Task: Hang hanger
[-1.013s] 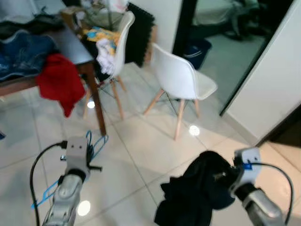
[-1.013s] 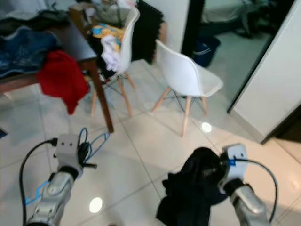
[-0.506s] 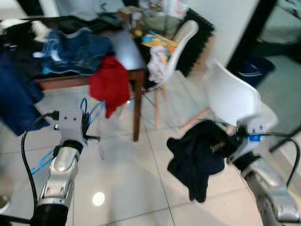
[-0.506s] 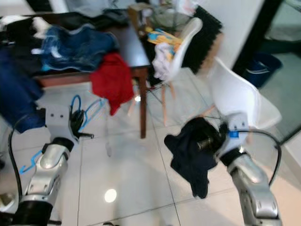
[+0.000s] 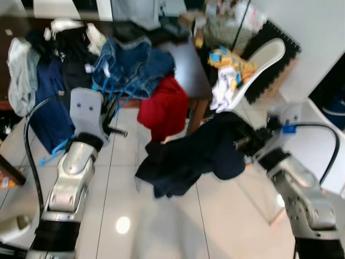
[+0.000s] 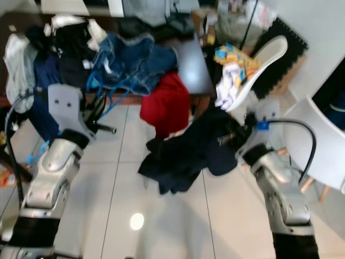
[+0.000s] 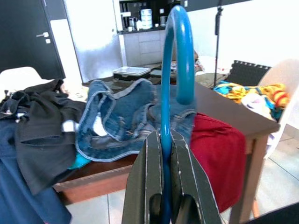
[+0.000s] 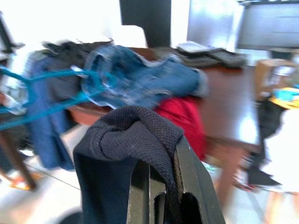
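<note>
1. The left pincer [image 7: 161,186] is clamped on the blue hanger [image 7: 174,70], held up before the counter's [image 5: 191,75] front edge.
2. Jeans [image 5: 135,62] and a red cloth [image 5: 164,110] drape over that edge.
3. The right pincer [image 8: 156,186] grips a dark garment [image 5: 188,156] above the tiled floor [image 5: 215,216], near a white chair [image 5: 264,56].

A dark wooden bench [image 6: 195,65] stands ahead, with a blue denim garment [image 6: 135,62] heaped on its top and a red cloth [image 6: 168,105] hanging over its front edge. To its right stands a white moulded chair [image 6: 259,67] with a pile of white and yellow clothes [image 6: 230,67] on its seat. Before the bench, the left gripper [image 7: 164,140] holds a blue plastic hanger [image 7: 176,60]; to the right, the right gripper [image 8: 159,161] holds a dark navy garment [image 5: 194,156] above the tiled floor [image 5: 161,226].
</note>
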Available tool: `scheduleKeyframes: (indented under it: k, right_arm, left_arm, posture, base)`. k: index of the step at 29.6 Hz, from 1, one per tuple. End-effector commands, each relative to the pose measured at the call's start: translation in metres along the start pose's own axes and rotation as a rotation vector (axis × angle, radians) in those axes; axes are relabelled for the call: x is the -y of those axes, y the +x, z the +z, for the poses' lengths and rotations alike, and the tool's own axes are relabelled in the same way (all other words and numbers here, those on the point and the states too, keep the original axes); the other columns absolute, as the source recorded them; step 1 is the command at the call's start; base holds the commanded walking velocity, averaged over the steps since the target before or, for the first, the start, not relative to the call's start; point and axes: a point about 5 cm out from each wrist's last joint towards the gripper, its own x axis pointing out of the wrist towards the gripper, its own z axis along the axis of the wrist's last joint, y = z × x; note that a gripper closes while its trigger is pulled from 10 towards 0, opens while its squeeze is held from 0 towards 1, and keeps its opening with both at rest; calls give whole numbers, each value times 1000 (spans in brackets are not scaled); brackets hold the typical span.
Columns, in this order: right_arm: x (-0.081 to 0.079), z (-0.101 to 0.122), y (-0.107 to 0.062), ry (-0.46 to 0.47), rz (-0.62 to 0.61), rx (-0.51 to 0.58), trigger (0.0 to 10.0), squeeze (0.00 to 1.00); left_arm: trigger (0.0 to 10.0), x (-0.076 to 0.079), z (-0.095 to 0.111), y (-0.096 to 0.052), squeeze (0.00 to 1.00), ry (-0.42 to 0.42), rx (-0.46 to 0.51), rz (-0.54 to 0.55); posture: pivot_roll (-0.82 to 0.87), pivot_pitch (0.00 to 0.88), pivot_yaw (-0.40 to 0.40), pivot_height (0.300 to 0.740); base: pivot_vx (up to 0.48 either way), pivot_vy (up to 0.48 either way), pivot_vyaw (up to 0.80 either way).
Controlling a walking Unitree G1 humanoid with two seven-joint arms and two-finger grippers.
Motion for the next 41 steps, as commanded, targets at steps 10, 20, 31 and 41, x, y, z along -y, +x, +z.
scheduleKeyframes:
  k: [10,20,31,41]
  right_arm:
    - [-11,23,10,58,24,83,10000,0]
    - [-24,53,38,68,100,185,10000,0]
    - [-37,60,57,93,127,219,10000,0]
    - [-45,60,61,117,132,228,10000,0]
  left_arm:
    - [10000,12,33,15,0,-23,81,-48]
    - [10000,14,43,20,0,-21,108,-54]
    - [10000,15,42,18,0,-17,94,-49]
    - [10000,17,43,19,0,-14,96,-53]
  posture:
    - [50,168,-59,740]
    - [53,156,-62,740]
    - [65,153,-68,740]
    - [61,144,-69,740]
  base:
    - [388,0,0]
    - [386,0,0]
    - [388,0,0]
    - [390,0,0]
